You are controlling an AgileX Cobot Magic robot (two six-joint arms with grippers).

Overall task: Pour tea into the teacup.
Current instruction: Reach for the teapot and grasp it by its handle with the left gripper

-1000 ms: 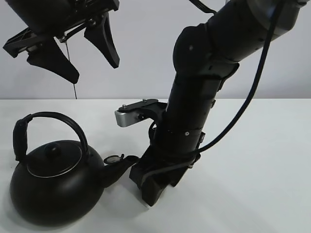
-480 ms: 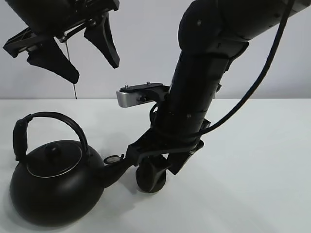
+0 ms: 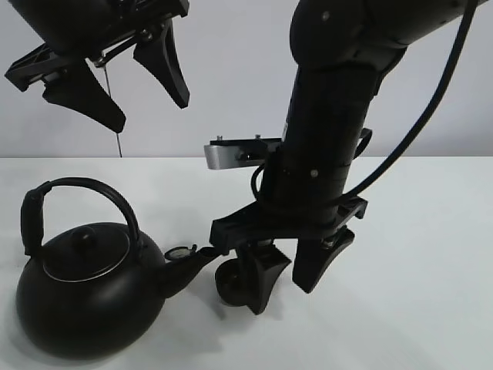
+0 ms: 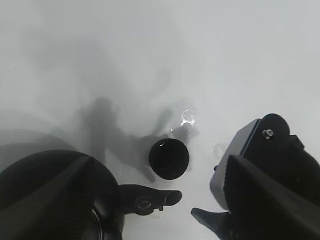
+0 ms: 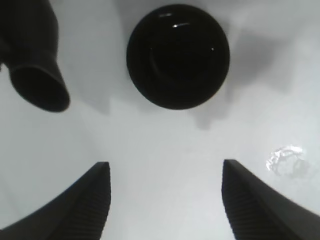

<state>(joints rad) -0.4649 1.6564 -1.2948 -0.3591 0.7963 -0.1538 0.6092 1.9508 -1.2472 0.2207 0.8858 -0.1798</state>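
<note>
1. left gripper [image 3: 148, 112]: hung high, pointed downward, fingers spread wide, held nothing.
2. right arm [image 3: 331, 131]: stood nearly upright, wrist turned straight down.
3. right gripper [image 3: 281, 299]: sat low, fingers [image 5: 90, 200] parted, nothing gripped between them.

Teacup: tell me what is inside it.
The teacup shows only a dark, glossy inside with small glints; no object shows in it. Whether tea is there cannot be told, black on black.
</note>
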